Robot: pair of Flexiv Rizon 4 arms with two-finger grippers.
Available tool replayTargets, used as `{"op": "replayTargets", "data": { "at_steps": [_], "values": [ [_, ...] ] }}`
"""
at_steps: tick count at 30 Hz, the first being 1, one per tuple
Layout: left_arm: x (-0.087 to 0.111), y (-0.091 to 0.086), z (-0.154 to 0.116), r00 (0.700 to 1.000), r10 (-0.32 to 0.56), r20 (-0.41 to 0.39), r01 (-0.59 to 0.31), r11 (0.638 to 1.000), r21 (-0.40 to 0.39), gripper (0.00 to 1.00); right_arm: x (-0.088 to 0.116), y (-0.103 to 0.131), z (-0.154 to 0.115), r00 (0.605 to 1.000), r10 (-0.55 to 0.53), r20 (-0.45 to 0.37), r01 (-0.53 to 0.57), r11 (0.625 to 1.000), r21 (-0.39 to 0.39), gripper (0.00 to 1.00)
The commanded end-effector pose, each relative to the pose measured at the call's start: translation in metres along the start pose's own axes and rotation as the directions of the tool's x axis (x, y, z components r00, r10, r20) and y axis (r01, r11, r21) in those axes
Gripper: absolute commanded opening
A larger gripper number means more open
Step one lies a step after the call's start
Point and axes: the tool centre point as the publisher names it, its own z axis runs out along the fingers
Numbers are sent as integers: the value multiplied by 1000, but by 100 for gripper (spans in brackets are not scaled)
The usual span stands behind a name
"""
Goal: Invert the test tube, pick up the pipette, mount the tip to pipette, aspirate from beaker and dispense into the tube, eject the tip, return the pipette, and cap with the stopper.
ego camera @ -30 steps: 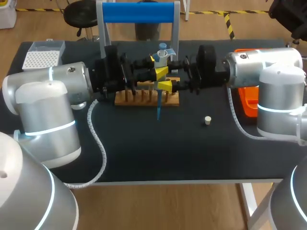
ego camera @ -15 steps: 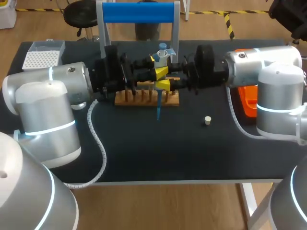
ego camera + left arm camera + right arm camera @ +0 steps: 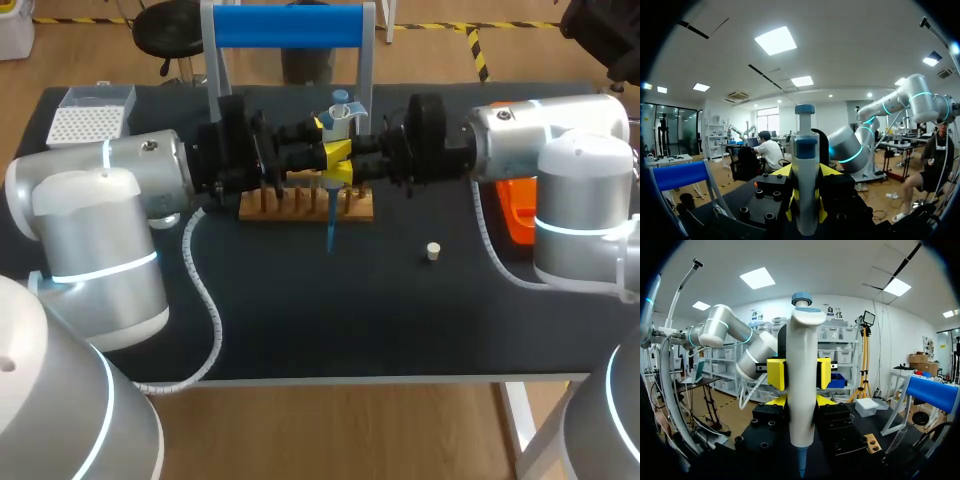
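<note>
Now the bench (image 3: 300, 320): a dark top that holds all the things.
Left arm (image 3: 110, 190): comes in from the left and reaches to the middle, on the far side.
Right arm (image 3: 560, 150): comes in from the right and meets the left arm there.
Blue frame (image 3: 290, 25): stands at the far edge, behind both tools.
Tip box (image 3: 90, 115): sits in the far left corner, right beside the left arm.
Orange tray (image 3: 512, 215): lies on the right, partly hidden under the right arm.
Rack (image 3: 300, 207): a wooden block with holes, just below the tools. I cannot pick out the test tube in it, so I cannot say if it was turned over. I see no beaker.
Left tool (image 3: 805, 205): pinching the pipette, with yellow tips on both sides of it.
Right tool (image 3: 801, 401): also looks pressed on the pipette from both sides, a bit lower down.
Pipette (image 3: 338, 112): held upright over the middle of the bench between the two tools, so I think picking it up is done.
Tip (image 3: 330, 232): blue, already on the pipette's bottom end, and pointing down just in front of the rack. So that step looks done too.
Stopper (image 3: 433, 251): a small pale plug lying alone on the bench, near and to the right of the rack. Nobody touches it, so capping is still to do. Dropping the tip and putting the pipette back are also left. I cannot tell if the liquid has been moved.
</note>
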Motion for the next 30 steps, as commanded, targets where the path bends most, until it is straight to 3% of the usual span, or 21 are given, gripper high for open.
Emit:
{"op": "replayTargets", "data": {
  "at_steps": [1, 16, 17, 18, 19, 30],
  "values": [
    [0, 1, 1, 1000, 2, 8, -3, 1000, 2, 0, 2, 0, 0, 1000, 0, -2, 0, 1000, 0, 0],
    [0, 1, 1, 1000, 2, 8, -3, 1000, 2, 0, 2, -1, 0, 1000, 1, -1, -1, 1000, -5, 0],
    [0, 1, 1, 1000, 2, 8, -3, 1000, 2, 16, 2, -1, 0, 1000, 0, -1, 0, 1000, -5, 0],
    [0, 1, 1, 1000, 2, 8, -3, 1000, 2, 72, 2, -1, 0, 1000, 0, -1, 0, 1000, -6, 0],
    [0, 1, 1, 1000, 2, 8, -3, 1000, 2, 100, 2, -1, -1, 1000, 0, -1, 0, 1000, -7, 0],
    [0, 1, 1, 1000, 2, 8, -3, 1000, 2, 100, 1, -1, -6, 1000, -1, -3, 1, 1000, -15, 0]
  ]
}}
